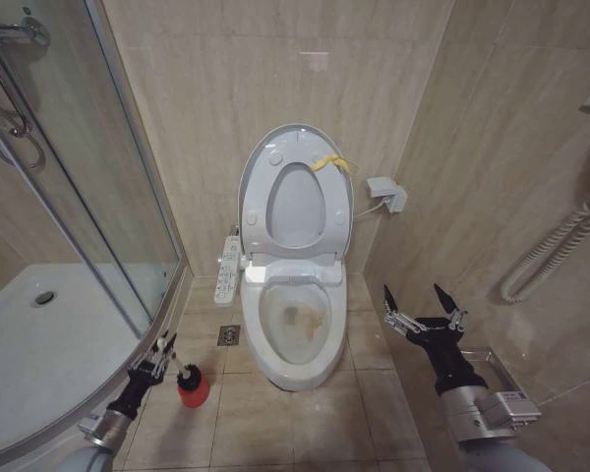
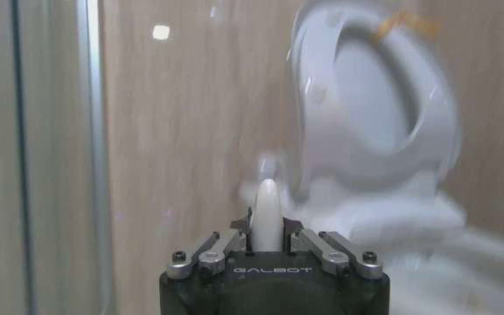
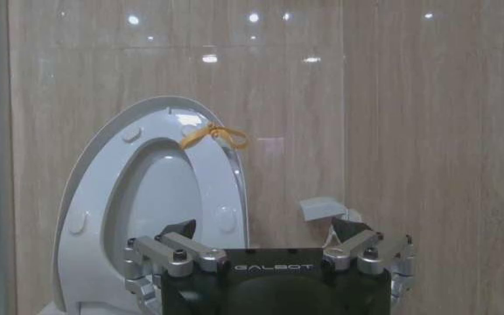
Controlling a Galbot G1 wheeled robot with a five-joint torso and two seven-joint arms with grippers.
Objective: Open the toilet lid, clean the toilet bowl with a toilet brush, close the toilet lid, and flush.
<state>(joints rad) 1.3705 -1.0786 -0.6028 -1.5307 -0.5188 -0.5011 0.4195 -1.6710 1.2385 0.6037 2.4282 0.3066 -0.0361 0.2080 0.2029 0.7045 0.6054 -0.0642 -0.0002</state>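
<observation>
- Toilet lid (image 1: 275, 157): raised against wall with seat ring (image 1: 297, 205); yellow strap (image 1: 334, 163) at rim.
- Toilet bowl (image 1: 297, 324): exposed; stained brownish inside.
- Toilet brush (image 2: 268, 213): left of bowl, head in red cup (image 1: 193, 389); 1 slim white handle pinched by left gripper (image 1: 161, 358); likely light, stiff, slippery; best held mid-handle.
- Right gripper (image 1: 422, 301): spread, empty, right of bowl.

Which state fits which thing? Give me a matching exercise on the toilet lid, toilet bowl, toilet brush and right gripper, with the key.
1. toilet lid
2. toilet bowl
3. toilet brush
4. right gripper

A. stained yellowish-brown inside
B. open, holding nothing
C. raised against the wall
D. head in the red holder, handle gripped by the left gripper

Pairs: 1-C; 2-A; 3-D; 4-B
</observation>
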